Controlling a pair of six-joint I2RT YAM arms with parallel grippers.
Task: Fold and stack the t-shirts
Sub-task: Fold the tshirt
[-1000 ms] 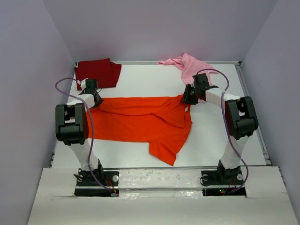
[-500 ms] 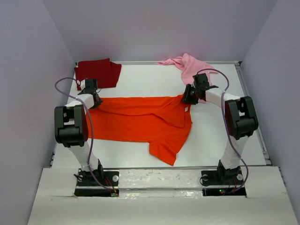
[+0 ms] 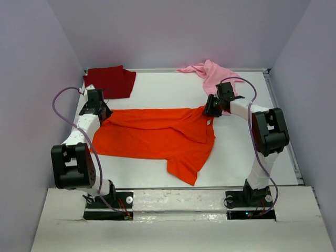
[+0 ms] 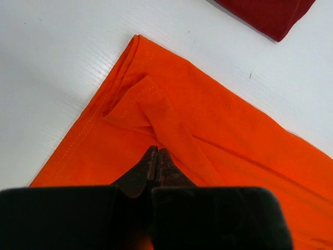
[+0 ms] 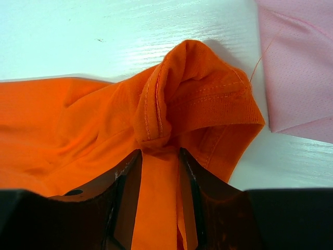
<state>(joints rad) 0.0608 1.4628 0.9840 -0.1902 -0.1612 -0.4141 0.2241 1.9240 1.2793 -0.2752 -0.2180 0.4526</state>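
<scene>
So the orange tee [image 3: 157,139] is spread across the middle of the white desk [image 3: 168,89], with one part doubled over and a flap pointing toward the near edge. The left pincer [image 3: 100,112] is raised above its far left corner, and the right pincer [image 3: 210,109] on its far right corner. The dark red tee [image 3: 111,81] lies flat at the back left, and the pink tee [image 3: 212,73] is crumpled at the back right.

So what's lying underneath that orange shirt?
Bare white table shows all around the orange shirt, so it seems to rest straight on that. Its right side is folded over itself. Anything beneath the cloth's middle is covered and cannot be seen.
</scene>
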